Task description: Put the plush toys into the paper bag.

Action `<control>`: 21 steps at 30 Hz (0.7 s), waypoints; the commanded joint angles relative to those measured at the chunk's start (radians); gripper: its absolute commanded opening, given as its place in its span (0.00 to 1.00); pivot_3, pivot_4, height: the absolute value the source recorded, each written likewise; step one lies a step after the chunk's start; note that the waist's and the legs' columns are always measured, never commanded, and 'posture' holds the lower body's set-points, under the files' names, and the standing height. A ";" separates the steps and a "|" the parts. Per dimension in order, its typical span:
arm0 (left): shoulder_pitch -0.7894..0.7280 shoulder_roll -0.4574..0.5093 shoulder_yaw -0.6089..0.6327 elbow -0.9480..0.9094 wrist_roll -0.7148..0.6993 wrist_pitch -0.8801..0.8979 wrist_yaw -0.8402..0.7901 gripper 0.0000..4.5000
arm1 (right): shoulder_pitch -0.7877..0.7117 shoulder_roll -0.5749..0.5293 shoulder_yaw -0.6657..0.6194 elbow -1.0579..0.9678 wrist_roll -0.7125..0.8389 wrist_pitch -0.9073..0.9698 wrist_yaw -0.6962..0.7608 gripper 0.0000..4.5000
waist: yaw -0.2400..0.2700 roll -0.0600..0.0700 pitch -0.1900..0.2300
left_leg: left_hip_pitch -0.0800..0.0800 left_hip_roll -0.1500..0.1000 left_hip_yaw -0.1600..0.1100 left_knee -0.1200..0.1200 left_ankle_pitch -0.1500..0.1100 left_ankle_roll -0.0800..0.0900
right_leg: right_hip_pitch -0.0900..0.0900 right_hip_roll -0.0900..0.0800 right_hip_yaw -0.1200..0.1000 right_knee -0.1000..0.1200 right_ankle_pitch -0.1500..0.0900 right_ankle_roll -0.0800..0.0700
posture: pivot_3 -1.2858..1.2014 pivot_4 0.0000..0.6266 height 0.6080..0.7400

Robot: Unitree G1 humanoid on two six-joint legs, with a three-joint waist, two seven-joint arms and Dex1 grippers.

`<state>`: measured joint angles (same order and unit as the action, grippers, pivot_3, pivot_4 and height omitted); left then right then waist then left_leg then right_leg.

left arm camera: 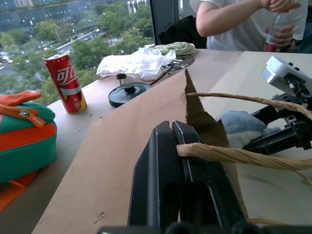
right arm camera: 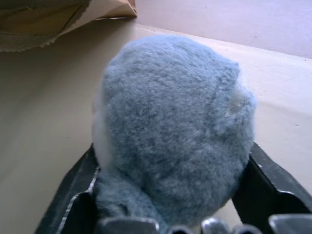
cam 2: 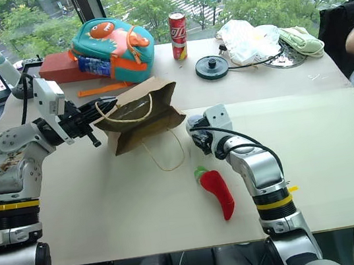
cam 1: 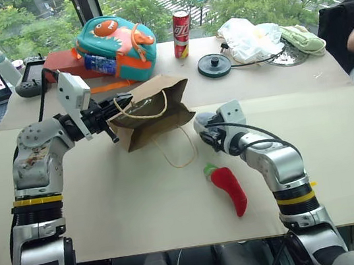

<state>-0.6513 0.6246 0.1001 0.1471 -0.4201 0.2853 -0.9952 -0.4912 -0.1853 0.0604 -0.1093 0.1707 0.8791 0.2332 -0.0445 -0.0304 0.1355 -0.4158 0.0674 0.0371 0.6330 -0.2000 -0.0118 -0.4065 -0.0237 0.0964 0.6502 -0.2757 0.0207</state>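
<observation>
Left gripper (left arm camera: pixel 178 146) clenched on paper bag (cam 1: pixel 154 112) handle; right gripper (right arm camera: pixel 170 165) grasping grey-blue plush ball (right arm camera: pixel 173 131); chili toy (cam 1: pixel 230 188) on table (cam 1: pixel 342 168).

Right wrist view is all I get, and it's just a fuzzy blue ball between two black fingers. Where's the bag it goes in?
Observer: The paper bag sits on the table, close in front of the right gripper that has your fuzzy ball.
Operator: Is something holding the bag?
Observer: Yes. The left gripper is shut on one cord handle at the bag's rim.
Operator: Are there more toys to pack?
Observer: One. A red chili lies on the table beside the right arm, outside the bag.
</observation>
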 commanded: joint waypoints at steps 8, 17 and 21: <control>-0.016 0.004 0.017 -0.009 0.000 -0.022 0.002 0.00 | 0.030 -0.061 -0.116 -0.227 0.046 0.010 0.006 0.34 | 0.007 0.000 0.000 | -0.001 0.000 0.000 0.000 0.000 0.000 | 0.000 0.000 0.000 -0.001 0.000 0.000 | 0.52 0.24 0.91; -0.029 -0.007 0.017 0.003 -0.006 -0.016 0.004 0.00 | 0.049 -0.148 -0.137 -0.547 0.331 0.225 0.180 0.34 | -0.001 0.001 0.000 | 0.000 0.001 -0.001 -0.001 0.000 0.000 | 0.000 0.001 0.000 -0.001 0.000 0.000 | 0.52 0.24 0.91; -0.041 -0.015 0.019 0.004 -0.015 -0.007 0.007 0.00 | -0.003 -0.100 -0.065 -0.547 0.362 0.287 0.146 0.34 | 0.001 0.001 0.000 | 0.000 0.000 -0.001 0.000 0.000 0.000 | 0.001 0.001 0.000 0.000 0.000 0.000 | 0.52 0.24 0.91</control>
<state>-0.6606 0.6085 0.1008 0.1674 -0.4209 0.2858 -0.9933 -0.4575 -0.3082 -0.0304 -0.6289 0.5130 1.1467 0.4026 -0.0438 -0.0299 0.1359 -0.4158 0.0677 0.0362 0.6333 -0.2000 -0.0117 -0.4059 -0.0230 0.0965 0.6498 -0.2757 0.0207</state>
